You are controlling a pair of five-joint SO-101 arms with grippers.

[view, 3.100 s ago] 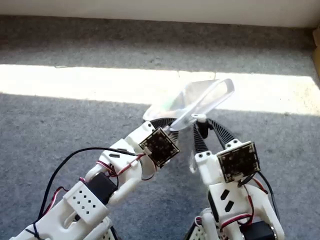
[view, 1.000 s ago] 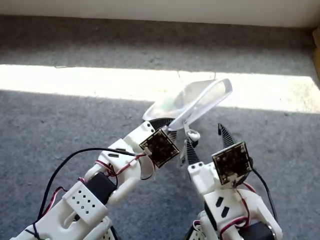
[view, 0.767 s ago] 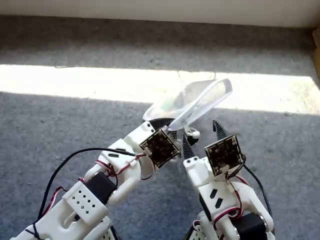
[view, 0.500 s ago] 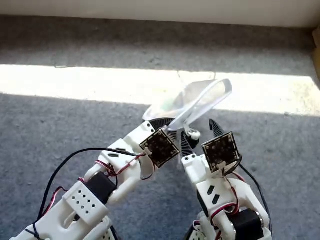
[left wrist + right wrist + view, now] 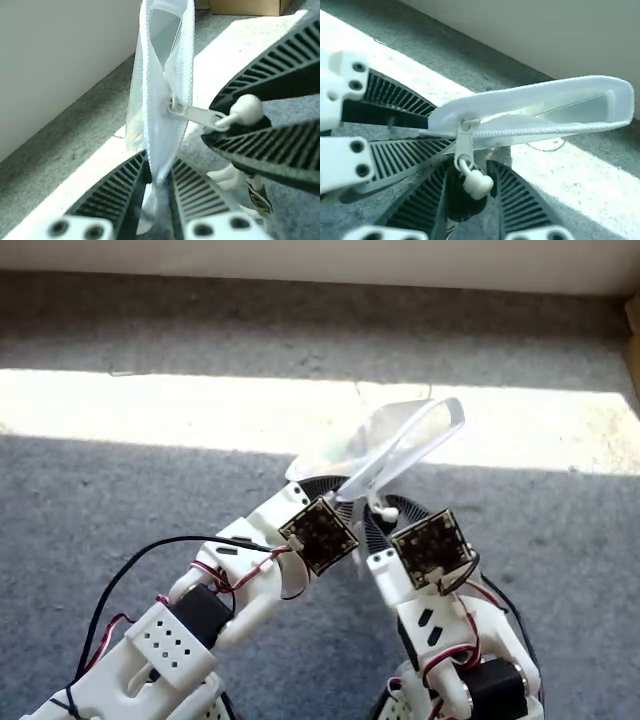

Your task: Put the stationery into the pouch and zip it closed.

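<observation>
Two grippers holding a clear mesh pouch (image 5: 400,440) above grey carpet (image 5: 150,520).
The left gripper (image 5: 159,175) pinches one end of the raised pouch between its fingers. Just beside it, the right gripper (image 5: 469,172) has its fingers drawn in on the zipper pull (image 5: 464,149).

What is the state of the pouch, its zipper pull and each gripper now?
pouch: gripped at one end, mouth open.
zipper pull: at the end near the left gripper, zip not closed.
left gripper: shut on the pouch.
right gripper: around the zipper pull, grip unclear.
</observation>
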